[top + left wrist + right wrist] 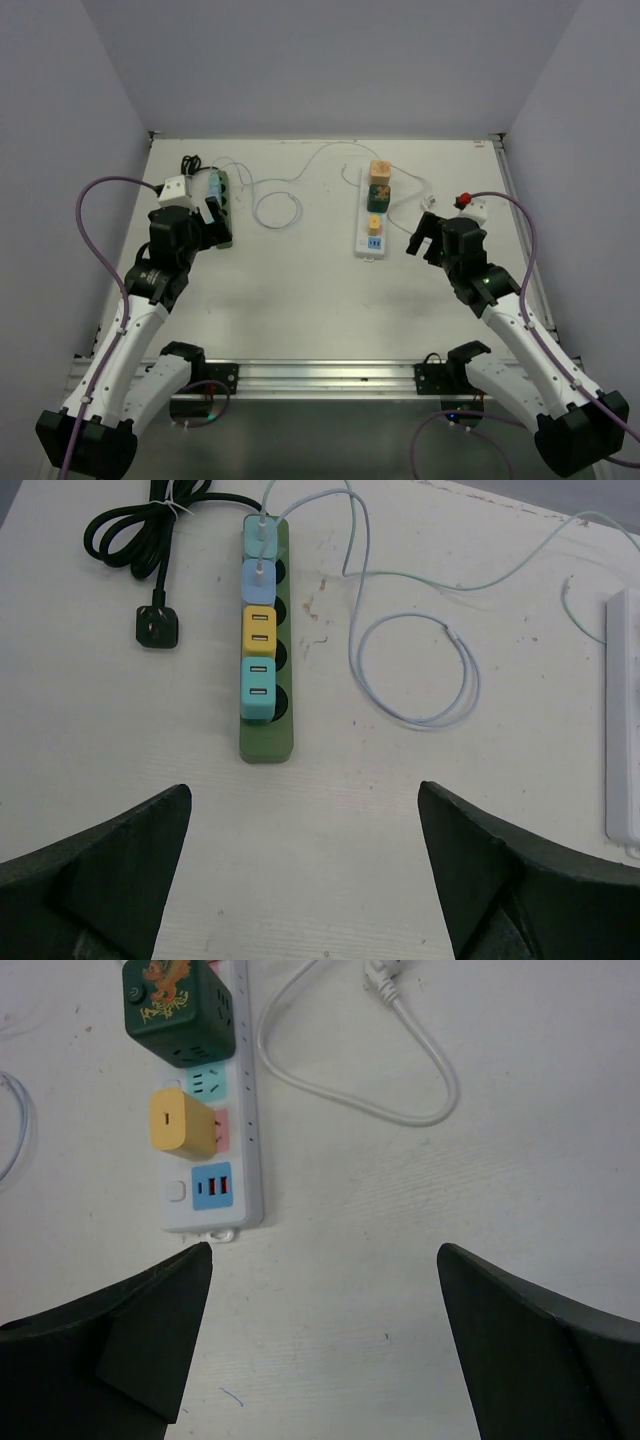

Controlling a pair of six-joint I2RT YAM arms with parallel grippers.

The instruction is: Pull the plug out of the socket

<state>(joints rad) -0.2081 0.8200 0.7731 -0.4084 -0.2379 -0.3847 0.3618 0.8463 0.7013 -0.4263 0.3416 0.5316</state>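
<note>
Four boxy plugs (259, 630) sit in the green power strip (267, 748).

Left arm (125, 345): white links, black joints.
Right arm (535, 345): same again, white and black.
Cables (82, 215): purple loops.
Jaws: dark, wedge-shaped.
</note>
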